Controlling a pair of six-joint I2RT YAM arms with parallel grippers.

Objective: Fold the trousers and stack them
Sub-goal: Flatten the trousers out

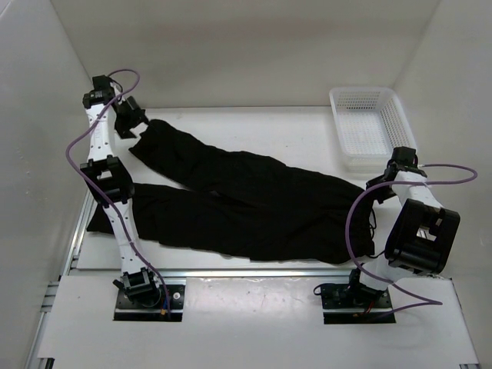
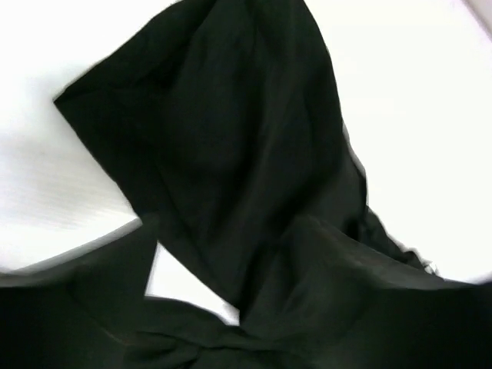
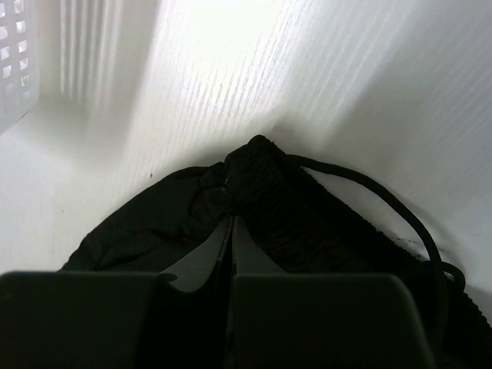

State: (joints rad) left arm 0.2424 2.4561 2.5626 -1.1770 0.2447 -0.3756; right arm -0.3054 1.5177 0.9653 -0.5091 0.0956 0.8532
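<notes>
You're looking at a white, faintly grained worktop boxed in by plain white walls, with a white mesh basket in its far right corner. The trousers, matte black and soft, lie spread across it. The legs run left, and the ribbed waistband and cord drawstring are at the right. Your right end effector is pinched closed on that bunched waistband. Your left end effector sits at the far leg's hem. It is open and not gripping.
</notes>
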